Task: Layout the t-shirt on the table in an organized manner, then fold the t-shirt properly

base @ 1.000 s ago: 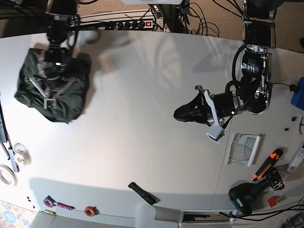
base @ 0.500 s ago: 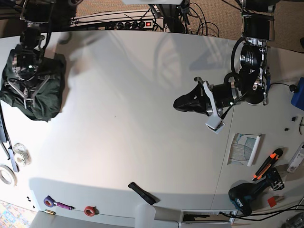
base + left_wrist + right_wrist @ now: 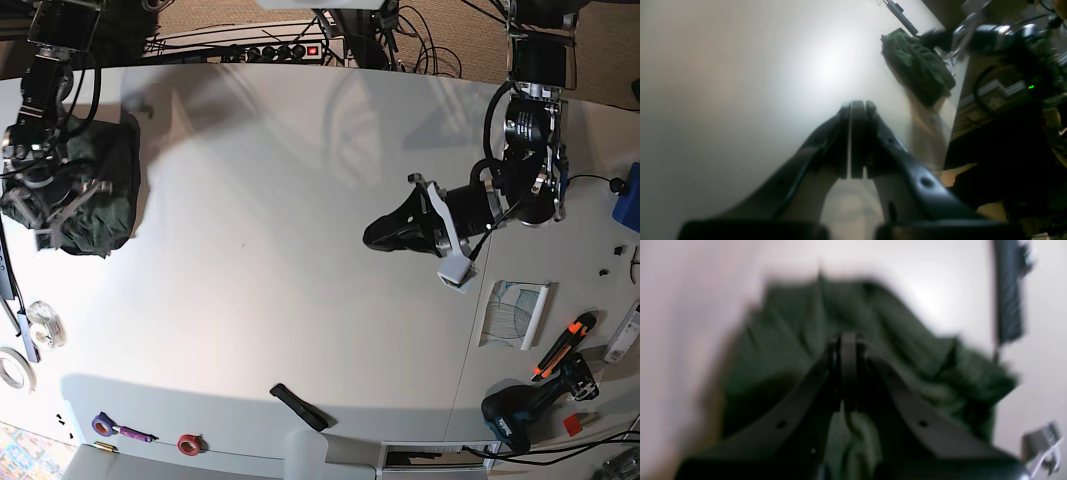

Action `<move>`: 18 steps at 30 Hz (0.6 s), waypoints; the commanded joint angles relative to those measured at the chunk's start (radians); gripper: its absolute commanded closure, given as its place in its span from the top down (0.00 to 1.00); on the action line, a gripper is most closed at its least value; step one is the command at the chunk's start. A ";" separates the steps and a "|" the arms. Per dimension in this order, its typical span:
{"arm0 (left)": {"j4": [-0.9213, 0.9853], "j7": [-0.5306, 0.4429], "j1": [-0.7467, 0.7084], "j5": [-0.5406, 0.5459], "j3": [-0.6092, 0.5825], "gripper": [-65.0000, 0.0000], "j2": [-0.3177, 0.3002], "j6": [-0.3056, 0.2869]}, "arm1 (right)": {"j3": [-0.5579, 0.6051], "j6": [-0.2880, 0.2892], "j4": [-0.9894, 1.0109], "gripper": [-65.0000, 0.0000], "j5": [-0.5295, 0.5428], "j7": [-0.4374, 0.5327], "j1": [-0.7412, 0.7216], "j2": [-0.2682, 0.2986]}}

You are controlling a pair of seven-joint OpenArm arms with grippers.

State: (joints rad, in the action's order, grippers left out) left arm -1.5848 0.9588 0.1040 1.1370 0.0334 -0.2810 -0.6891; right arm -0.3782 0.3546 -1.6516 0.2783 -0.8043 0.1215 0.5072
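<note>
The dark green t-shirt lies bunched in a heap at the table's far left edge. My right gripper sits over the heap. In the right wrist view, the right gripper is shut with nothing in it, and the t-shirt lies on the table beneath. My left gripper hovers over bare table right of centre, far from the shirt. In the left wrist view, the left gripper is shut with nothing in it, and the t-shirt appears small in the distance.
Tape rolls and a black bar lie along the left edge. Near the front edge are a black handle, red tape and a purple tool. A drill, an orange cutter and a clear sheet are at right.
The right gripper has dragged the bunched t-shirt leftward, right up to the table's left edge. The left arm has barely shifted and stays shut.
</note>
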 commanded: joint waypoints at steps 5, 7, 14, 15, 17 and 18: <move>-0.036 -0.042 0.037 0.027 0.008 0.00 -0.036 -0.009 | -0.049 -0.006 -0.124 0.00 0.051 -0.019 0.019 0.024; -0.061 -0.042 0.037 -0.004 0.032 0.00 -0.050 -0.009 | -0.058 -0.006 -0.174 0.00 0.078 -0.027 0.056 0.024; -0.244 -0.039 -0.091 -0.037 0.204 0.00 -0.135 -0.009 | -0.064 -0.007 -0.431 0.00 0.080 -0.078 0.308 0.022; -0.277 -0.039 -0.136 -0.036 0.234 0.00 -0.152 -0.009 | -0.064 -0.008 -0.473 0.00 0.080 -0.088 0.353 0.021; -0.342 -0.039 -0.241 -0.028 0.296 0.00 -0.182 -0.009 | -0.064 -0.008 -0.547 0.00 0.080 -0.108 0.444 0.022; -0.370 -0.038 -0.299 -0.020 0.329 0.00 -0.194 -0.009 | -0.064 -0.008 -0.578 0.00 0.081 -0.119 0.489 0.022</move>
State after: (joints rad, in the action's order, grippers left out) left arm -1.9427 0.9455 -0.2104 1.0866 0.3576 -0.4629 -0.6918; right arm -0.4316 0.3500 -2.2196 0.3634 -0.9348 0.6132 0.5129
